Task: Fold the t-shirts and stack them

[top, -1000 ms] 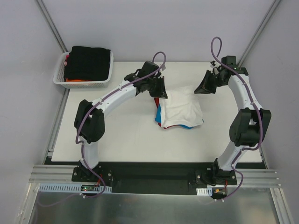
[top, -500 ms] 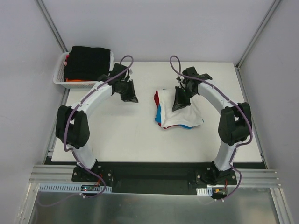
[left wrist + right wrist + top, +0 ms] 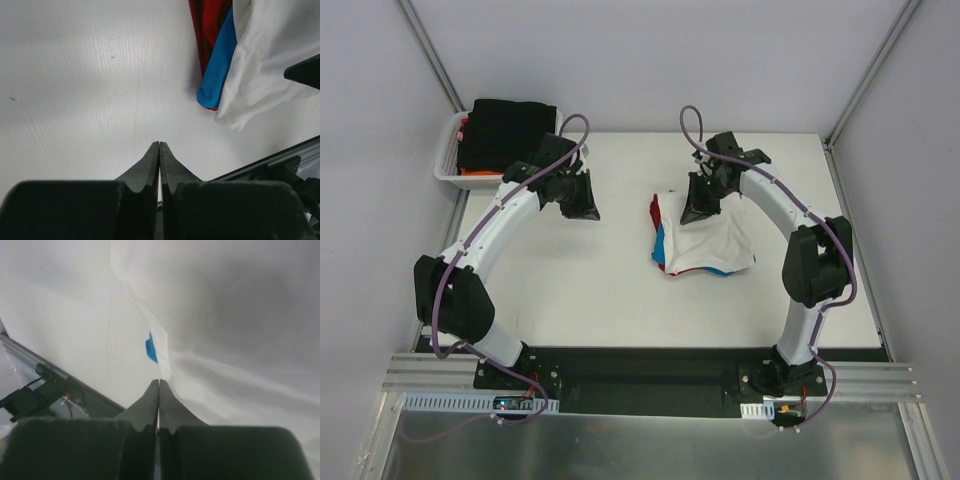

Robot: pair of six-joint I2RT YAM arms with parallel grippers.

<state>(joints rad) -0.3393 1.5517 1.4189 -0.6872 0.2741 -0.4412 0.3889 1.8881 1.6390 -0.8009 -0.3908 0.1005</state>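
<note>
A folded stack of t-shirts lies mid-table: the white t-shirt (image 3: 715, 245) on top, the blue t-shirt (image 3: 661, 240) and the red t-shirt (image 3: 655, 212) showing at its left edge. My right gripper (image 3: 695, 212) is shut, its tips well above the white t-shirt's (image 3: 240, 315) left part; no cloth shows between the fingers. My left gripper (image 3: 582, 200) is shut and empty over bare table, left of the stack. The left wrist view shows the red (image 3: 210, 25), blue (image 3: 220, 65) and white (image 3: 270, 60) layers.
A white lattice basket (image 3: 445, 165) stands at the far left corner, holding a folded black t-shirt (image 3: 510, 130) over an orange one (image 3: 480, 172). The table's front rail (image 3: 50, 375) shows in the right wrist view.
My left gripper has drawn away from the stack's far-left corner, leftward toward the basket. My right gripper has swung in from the far right over the stack's far-left part.
</note>
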